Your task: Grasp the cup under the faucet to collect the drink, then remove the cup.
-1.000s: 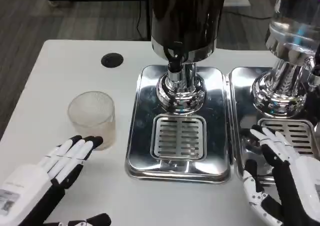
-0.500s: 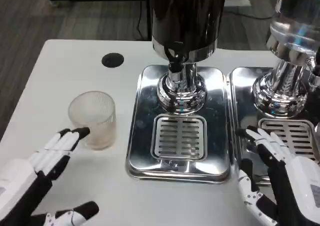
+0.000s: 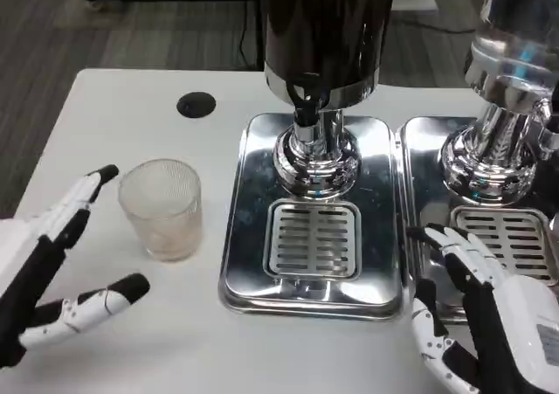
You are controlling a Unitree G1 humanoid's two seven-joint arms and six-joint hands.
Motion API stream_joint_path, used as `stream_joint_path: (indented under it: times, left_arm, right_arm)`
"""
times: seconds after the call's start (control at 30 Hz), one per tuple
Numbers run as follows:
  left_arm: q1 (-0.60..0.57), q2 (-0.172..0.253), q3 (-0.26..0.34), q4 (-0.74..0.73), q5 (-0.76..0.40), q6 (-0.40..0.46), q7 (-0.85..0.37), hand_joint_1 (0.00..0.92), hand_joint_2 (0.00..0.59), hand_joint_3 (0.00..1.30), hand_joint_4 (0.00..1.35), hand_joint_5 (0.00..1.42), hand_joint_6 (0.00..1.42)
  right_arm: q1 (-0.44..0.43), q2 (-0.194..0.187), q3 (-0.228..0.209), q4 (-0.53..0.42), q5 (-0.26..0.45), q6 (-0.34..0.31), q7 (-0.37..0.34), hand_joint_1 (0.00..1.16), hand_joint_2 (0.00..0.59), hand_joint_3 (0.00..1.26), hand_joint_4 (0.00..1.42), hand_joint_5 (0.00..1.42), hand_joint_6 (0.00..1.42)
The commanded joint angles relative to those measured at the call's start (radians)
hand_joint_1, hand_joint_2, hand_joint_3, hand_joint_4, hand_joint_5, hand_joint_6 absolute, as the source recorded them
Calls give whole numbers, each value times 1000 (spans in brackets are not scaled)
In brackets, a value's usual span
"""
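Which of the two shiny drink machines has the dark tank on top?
The drink dispenser in the middle, nearer the cup. Its tank looks dark brown, while the dispenser on the right has a clear, see-through tank.

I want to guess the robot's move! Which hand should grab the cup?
Probably the left hand. It is open beside the cup, fingers spread to the left of it. The right hand sits beyond the dispenser tray, far from the cup.

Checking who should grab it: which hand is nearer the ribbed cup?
Left. The left hand is open just left of the cup, not touching; the right hand rests far across the drip tray.
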Motion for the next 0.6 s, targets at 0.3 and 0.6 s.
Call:
stream_joint_path:
  times: [0.3,0.6]
  left_arm:
    - [-214,-49,-62,192,-10,97,-37,0,19,22,20,142,179]
    - [-366,-58,-144,355,19,140,-39,0,6,0,0,140,174]
  right_arm:
    - [18,23,10,-17,-16,9,-10,454,586,271,174,122,177]
    - [29,31,14,-31,-16,16,-12,453,586,293,187,132,197]
